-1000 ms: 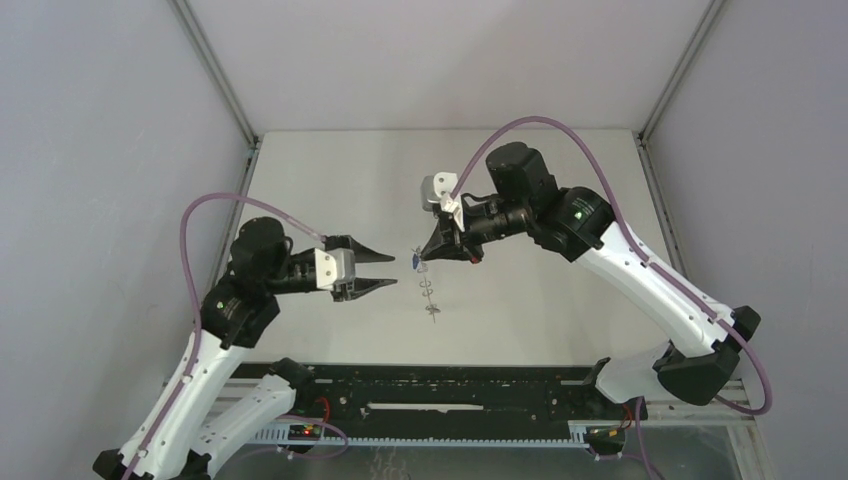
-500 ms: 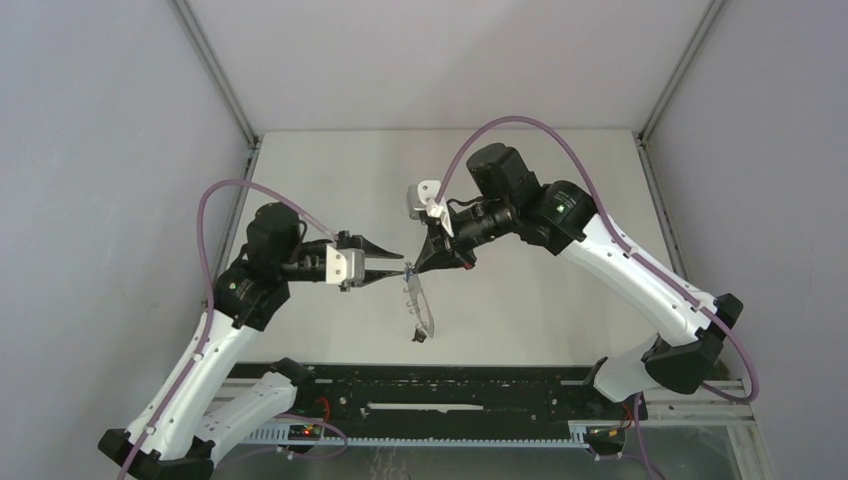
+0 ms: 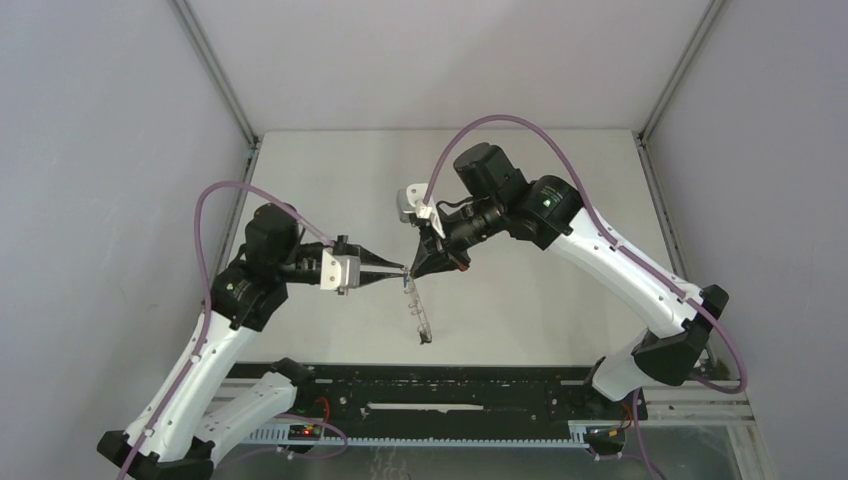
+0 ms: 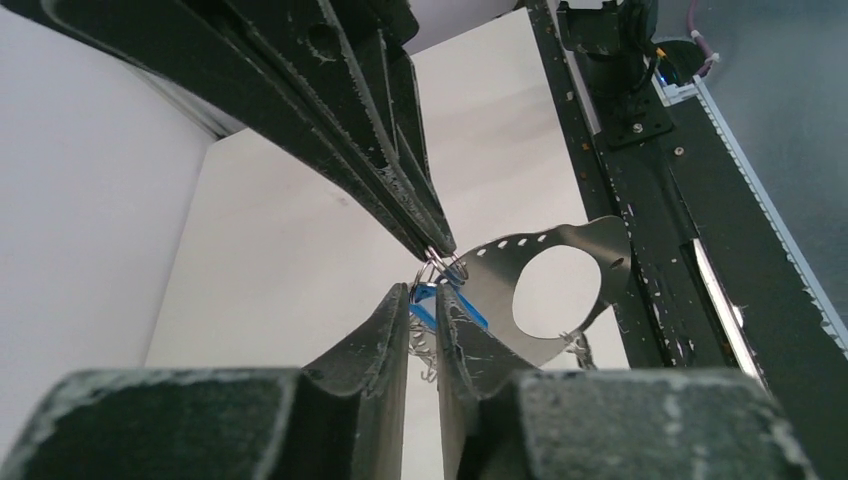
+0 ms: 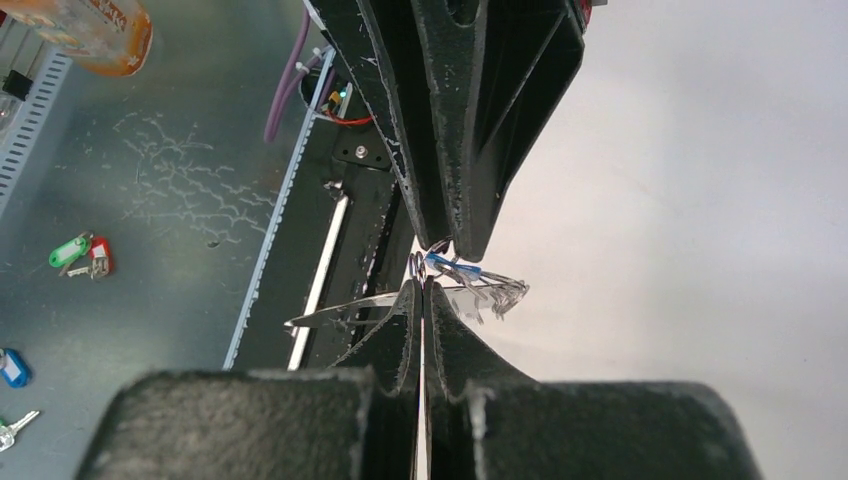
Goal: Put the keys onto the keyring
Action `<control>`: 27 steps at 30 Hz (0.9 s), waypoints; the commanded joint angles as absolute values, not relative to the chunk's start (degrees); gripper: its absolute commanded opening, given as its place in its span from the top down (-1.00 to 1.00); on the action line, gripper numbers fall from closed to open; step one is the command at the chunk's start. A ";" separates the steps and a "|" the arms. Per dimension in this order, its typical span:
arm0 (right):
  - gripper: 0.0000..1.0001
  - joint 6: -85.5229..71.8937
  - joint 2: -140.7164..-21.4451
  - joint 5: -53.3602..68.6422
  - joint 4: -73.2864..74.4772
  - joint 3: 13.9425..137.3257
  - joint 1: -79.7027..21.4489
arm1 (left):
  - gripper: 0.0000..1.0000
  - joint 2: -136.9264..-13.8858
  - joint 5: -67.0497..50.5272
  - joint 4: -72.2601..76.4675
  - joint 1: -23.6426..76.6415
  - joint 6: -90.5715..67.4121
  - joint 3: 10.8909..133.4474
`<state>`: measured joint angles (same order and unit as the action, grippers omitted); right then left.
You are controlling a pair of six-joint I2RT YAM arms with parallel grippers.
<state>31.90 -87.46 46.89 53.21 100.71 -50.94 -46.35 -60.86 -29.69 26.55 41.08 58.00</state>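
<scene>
My right gripper (image 3: 412,270) is shut on a small ring (image 4: 441,264) at the top of the keyring (image 3: 421,312). The keyring is a thin grey loop with a row of small holes and hangs below the fingertips above the table. In the left wrist view the keyring (image 4: 590,262) shows its wide opening. A key with a blue head (image 4: 430,306) hangs at that small ring. My left gripper (image 4: 425,297) meets the right one tip to tip, its jaws still slightly open and closing at the blue head. In the right wrist view the blue key (image 5: 452,266) sits just past my right gripper (image 5: 421,285).
The black rail frame (image 3: 450,395) runs along the near table edge below the hanging keyring. Beyond it, on the lower floor, lie spare keys with green and red tags (image 5: 80,251) and a blue tag (image 5: 10,366), beside an orange bottle (image 5: 92,26).
My left gripper has barely moved but has narrowed its jaws at the blue key. The right arm has shifted left and the keyring has swung.
</scene>
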 commanded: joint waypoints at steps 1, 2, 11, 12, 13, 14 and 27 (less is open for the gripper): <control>1.00 32.61 -87.57 48.52 53.59 103.83 -51.59 | 0.65 -45.97 -63.71 -32.31 26.99 44.05 60.85; 1.00 32.61 -87.76 48.52 53.72 103.98 -51.59 | 0.68 -45.97 -63.74 -32.91 27.17 44.83 60.89; 1.00 27.88 -86.89 50.58 49.23 102.36 -48.96 | 0.99 -46.23 -60.75 -36.97 27.69 52.75 61.19; 1.00 26.76 -86.01 51.56 47.28 101.07 -48.25 | 1.00 -46.19 -59.99 -37.08 27.69 53.75 60.99; 1.00 25.71 -84.97 52.34 45.12 99.44 -47.77 | 0.99 -46.08 -59.49 -37.09 27.69 54.83 60.81; 1.00 24.76 -83.93 52.93 42.84 97.87 -47.28 | 0.99 -45.95 -59.01 -37.09 27.69 55.95 60.56; 1.00 9.11 -78.51 54.59 21.13 85.72 -44.26 | 0.99 -41.02 -54.37 -29.62 30.05 61.82 53.69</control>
<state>18.57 -82.21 54.17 35.09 89.56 -45.52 -41.82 -56.03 -31.31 28.73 58.13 55.70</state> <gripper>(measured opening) 0.006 0.008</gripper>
